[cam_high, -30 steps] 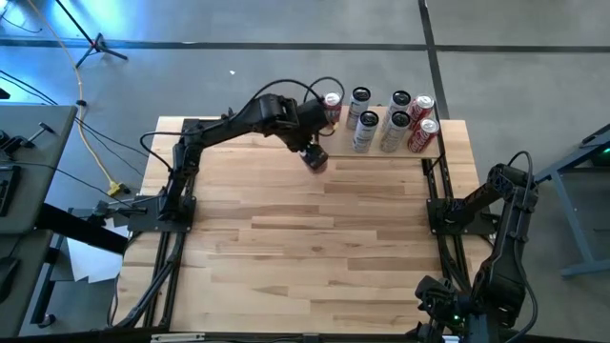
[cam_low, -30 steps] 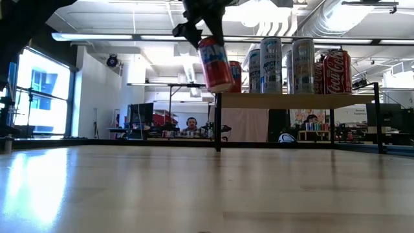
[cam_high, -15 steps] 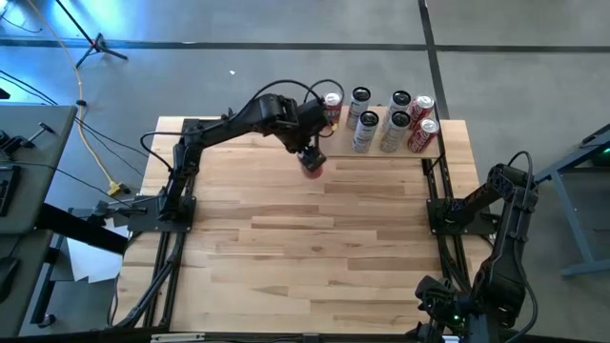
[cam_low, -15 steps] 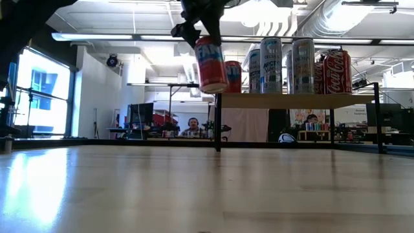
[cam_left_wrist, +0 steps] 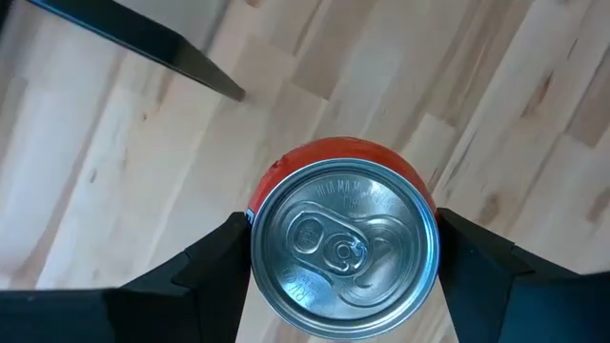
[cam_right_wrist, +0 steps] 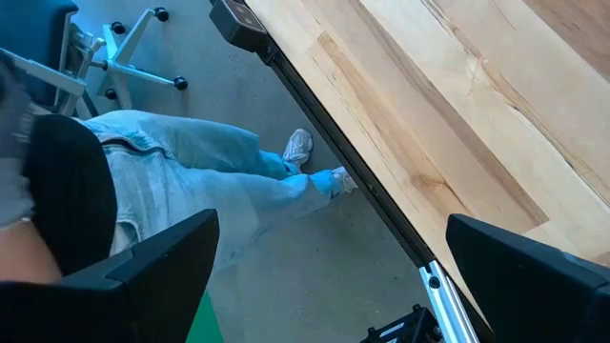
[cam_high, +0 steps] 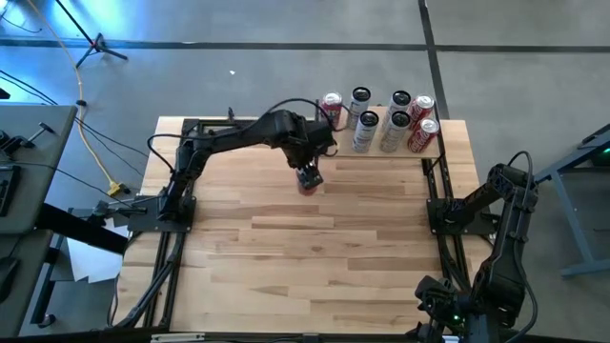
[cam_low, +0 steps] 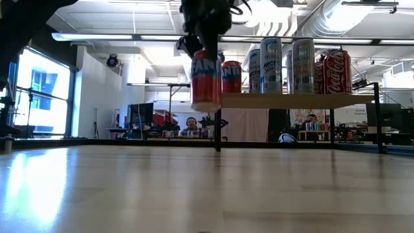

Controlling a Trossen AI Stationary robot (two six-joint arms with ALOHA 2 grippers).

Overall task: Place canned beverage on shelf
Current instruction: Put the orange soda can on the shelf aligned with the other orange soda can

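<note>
— Since a second ago, what has moved?

— Only the left arm's load: the red can (cam_low: 206,79) hung tilted before and now hangs upright, carried a little out from the shelf toward the middle of the worktop (cam_high: 315,248).

— How does the left tool (cam_high: 307,175) stand?

— Narrowed onto the red can. In the left wrist view a dark finger (cam_left_wrist: 205,272) presses each side of it, and the silver lid with its pull tab faces the camera. The can hangs straight below the tool, clear of the boards — the low view shows air under its base.

— And beyond the tool?

— Just past it stands the shelf (cam_low: 297,101), a light board on thin black posts at the worktop's far edge. Nearest the tool on it is another red can (cam_low: 231,76); farther along are four tall pale cans (cam_high: 364,131), then two red cola cans (cam_high: 424,133) at the end away from the tool.

— The right tool?

— It waits well apart, off the worktop's near right corner, at the high view's bottom edge. Its own wrist view shows the fingers (cam_right_wrist: 143,276) spread wide with nothing between them, and past them a seated person's legs in jeans (cam_right_wrist: 200,171) on the floor beside the worktop edge.

— Anything farther off?

— Behind the shelf, in the low view, a person (cam_low: 191,124) sits at a desk deep in the room.
</note>
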